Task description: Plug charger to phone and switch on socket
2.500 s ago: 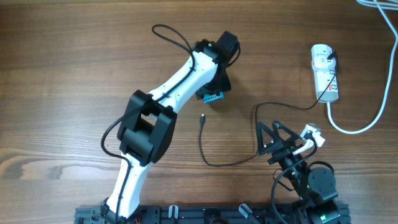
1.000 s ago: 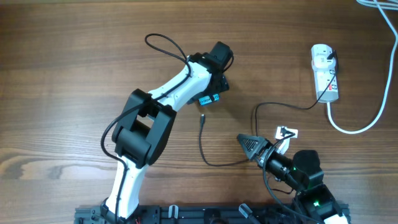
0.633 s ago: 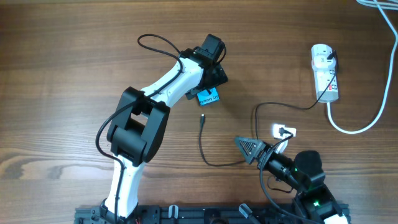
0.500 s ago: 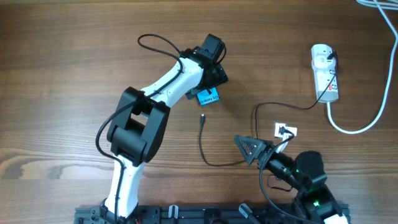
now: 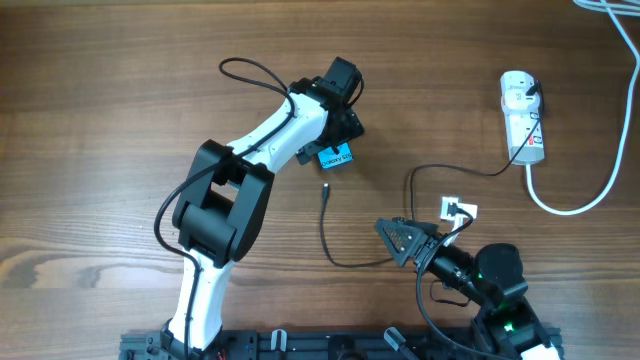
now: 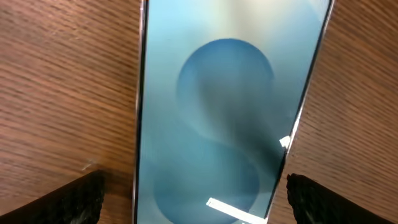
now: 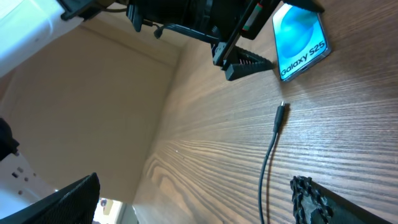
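Overhead top-down; 2 wrist views on phone (image 6: 217,112), left much closer.

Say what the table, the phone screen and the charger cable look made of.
Table: wood or wood-look laminate, satin; streaky brown grain.
Phone screen: glossy, probably glass; it shows soft reflections.
Charger cable: black, likely a rubbery plastic sheath, matte; no shine.
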